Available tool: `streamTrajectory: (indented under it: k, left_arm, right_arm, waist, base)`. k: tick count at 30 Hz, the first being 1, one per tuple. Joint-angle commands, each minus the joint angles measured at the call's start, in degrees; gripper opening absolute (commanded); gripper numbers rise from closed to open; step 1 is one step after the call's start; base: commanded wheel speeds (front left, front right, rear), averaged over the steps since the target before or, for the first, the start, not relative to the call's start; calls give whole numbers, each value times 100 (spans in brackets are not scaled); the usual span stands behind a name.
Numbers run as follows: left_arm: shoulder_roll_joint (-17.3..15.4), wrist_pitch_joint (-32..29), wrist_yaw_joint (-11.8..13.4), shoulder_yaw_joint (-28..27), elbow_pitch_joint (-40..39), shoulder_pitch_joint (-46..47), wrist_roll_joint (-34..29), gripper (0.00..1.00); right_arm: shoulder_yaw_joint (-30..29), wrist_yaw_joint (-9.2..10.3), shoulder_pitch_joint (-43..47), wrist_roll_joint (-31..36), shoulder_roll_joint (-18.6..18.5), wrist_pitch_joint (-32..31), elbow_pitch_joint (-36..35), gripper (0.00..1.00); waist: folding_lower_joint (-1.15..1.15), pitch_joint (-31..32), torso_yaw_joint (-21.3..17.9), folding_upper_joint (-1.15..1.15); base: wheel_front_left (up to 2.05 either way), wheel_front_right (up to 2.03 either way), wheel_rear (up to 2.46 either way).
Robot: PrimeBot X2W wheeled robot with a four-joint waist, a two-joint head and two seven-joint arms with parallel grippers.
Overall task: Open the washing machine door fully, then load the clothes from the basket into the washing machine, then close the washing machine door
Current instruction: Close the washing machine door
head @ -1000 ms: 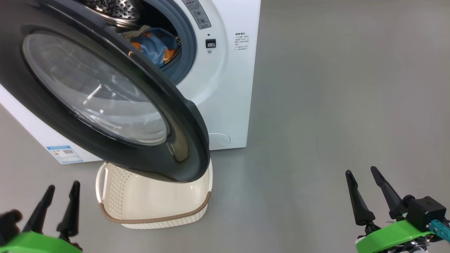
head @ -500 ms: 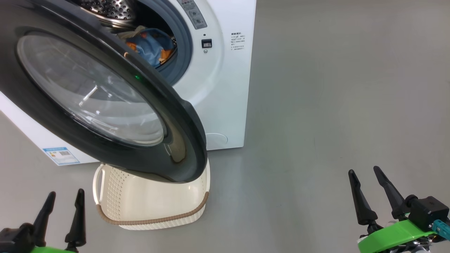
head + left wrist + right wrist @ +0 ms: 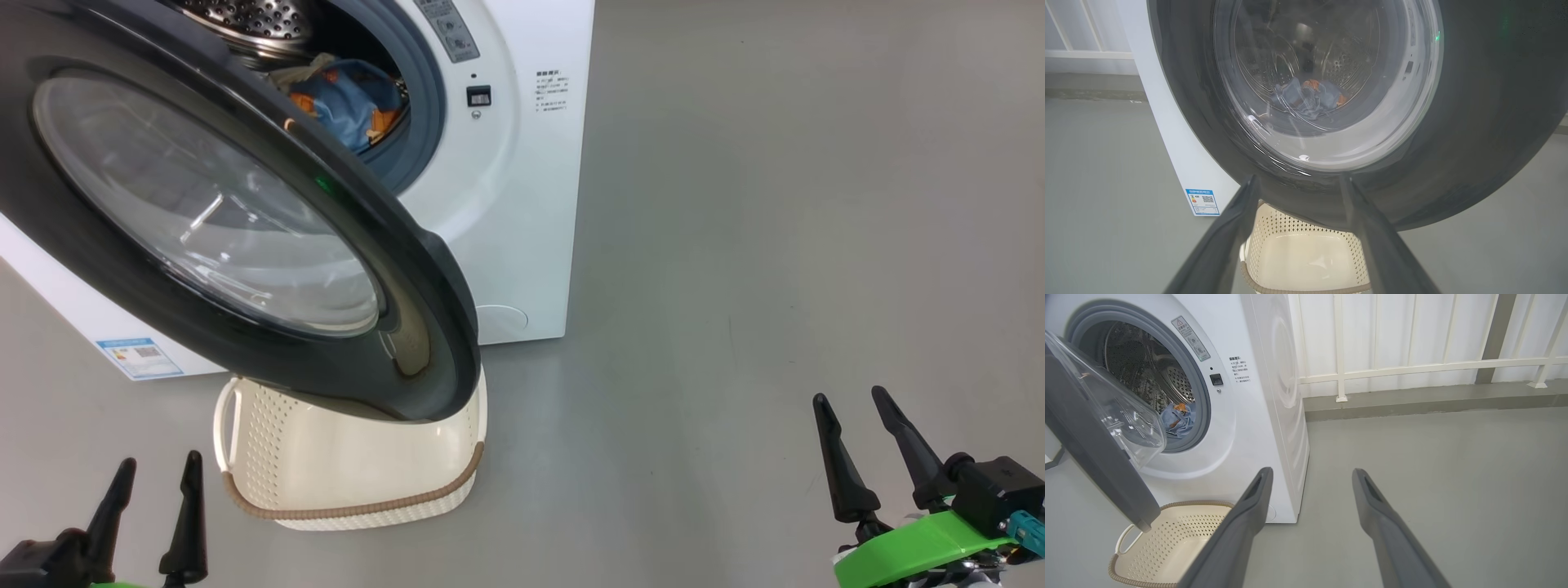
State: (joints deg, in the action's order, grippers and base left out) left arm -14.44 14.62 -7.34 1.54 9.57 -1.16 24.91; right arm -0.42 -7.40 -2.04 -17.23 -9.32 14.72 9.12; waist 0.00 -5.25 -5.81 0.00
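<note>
**Inspector:** Status?

**Assessor:** Clothes (image 3: 351, 98) are lying inside washing machine (image 3: 522, 204) at the bottom. Basket (image 3: 326, 465) is sitting empty under half-open washing machine door (image 3: 245, 212). Left gripper (image 3: 160, 462) and right gripper (image 3: 851, 398) are hanging spread, empty. Advising pushing rim squarely.

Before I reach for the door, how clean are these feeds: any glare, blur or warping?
Head view: pale reflections streak the washing machine door glass, the rest sharp. Left wrist view: the left gripper is blurred, and the clothes look warped through the glass. Right wrist view: right gripper soft-edged, washing machine sharp, evenly lit.
</note>
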Motion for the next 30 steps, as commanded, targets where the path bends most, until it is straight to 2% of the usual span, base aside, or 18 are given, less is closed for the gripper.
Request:
streamTrajectory:
  k: [1,7,8,9,10,11,13,22,30]
  left_arm:
    - [-129,38,-14,-227,-102,133,-66,100]
    - [-113,38,-14,-230,-134,145,-102,100]
    - [-105,38,-14,-237,-131,150,-106,100]
    - [-94,38,-14,-244,-127,153,-106,100]
    - [-85,38,-14,-242,-120,153,-107,100]
    - [-75,38,-14,-241,-111,149,-110,100]
    - [-46,38,-14,-254,-89,137,-112,100]
    - [81,38,-14,-344,-94,-4,-112,100]
    - [140,38,-14,-409,-184,-112,-186,100]
  right_arm:
    - [112,-9,-24,45,-63,28,-120,100]
    - [112,-9,-49,58,-36,28,-125,100]
    - [121,-9,-57,61,-26,28,-127,97]
    - [141,-9,-68,58,-21,28,-128,70]
    - [166,-9,-78,54,-19,28,-127,47]
    - [192,-9,-89,48,-19,28,-123,36]
    - [255,-9,-116,33,-19,28,-112,0]
    - [700,-9,-628,-46,-6,28,-141,0]
    - [1325,-9,-1504,-126,7,28,-751,0]
  waist:
    - [0,1,3,0]
    - [0,5,38,0]
    - [0,10,46,0]
    - [0,19,55,0]
    - [0,34,67,0]
    - [0,52,80,0]
    - [0,97,113,0]
    - [0,261,251,0]
    - [0,340,494,0]
  base:
    - [0,0,0]
    - [0,0,0]
    - [0,0,0]
    - [0,0,0]
    - [0,0,0]
    - [0,0,0]
    - [0,0,0]
    - [0,0,0]
    - [0,0,0]
